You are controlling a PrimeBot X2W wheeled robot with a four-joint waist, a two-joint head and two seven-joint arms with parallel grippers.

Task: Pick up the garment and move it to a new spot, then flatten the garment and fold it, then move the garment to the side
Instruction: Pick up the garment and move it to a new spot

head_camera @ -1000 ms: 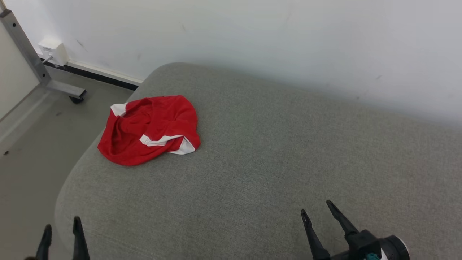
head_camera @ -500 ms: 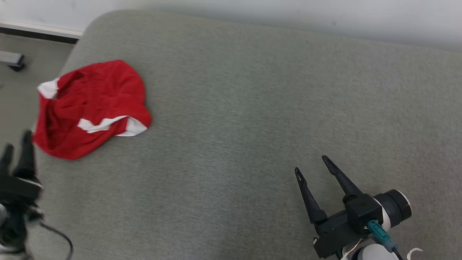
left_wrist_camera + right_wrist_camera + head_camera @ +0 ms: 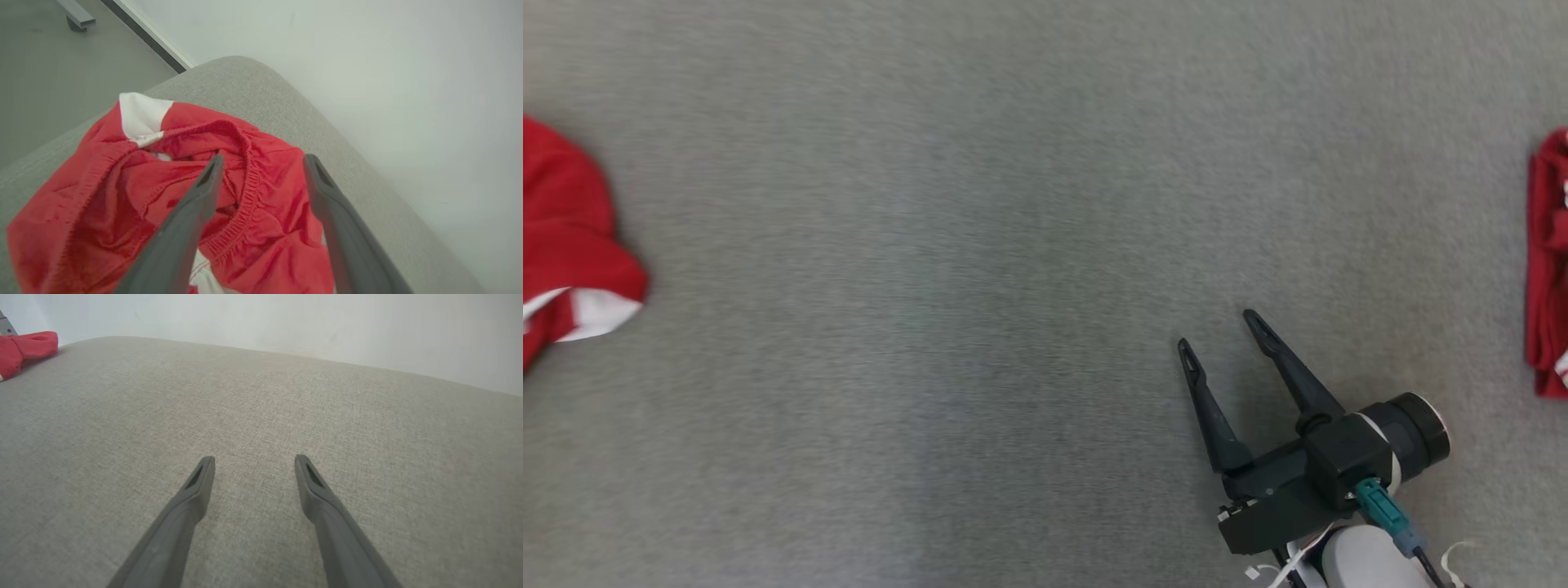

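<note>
The garment (image 3: 564, 237) is a crumpled red piece with white trim, cut off by the left edge of the head view. In the left wrist view the garment (image 3: 102, 204) lies close below, near the rounded corner of the grey cushion (image 3: 253, 81). My left gripper (image 3: 263, 159) hovers over its elastic waistband, open, with nothing between the fingers. My right gripper (image 3: 1216, 330) stands open over bare cushion at the lower right, far from the garment. Ahead of the right gripper (image 3: 254, 458) the garment (image 3: 24, 349) shows small at the far left.
A second red cloth (image 3: 1547, 261) with white trim lies at the right edge of the head view. The grey cushion (image 3: 931, 327) is wide and flat between the two. A pale wall (image 3: 388, 81) backs it; floor (image 3: 41, 73) and a metal leg (image 3: 75, 14) lie beyond the corner.
The head camera has swung down and right, so the garment now sits at that view's left edge and a second red cloth has come in. The left gripper moved up to the garment.
</note>
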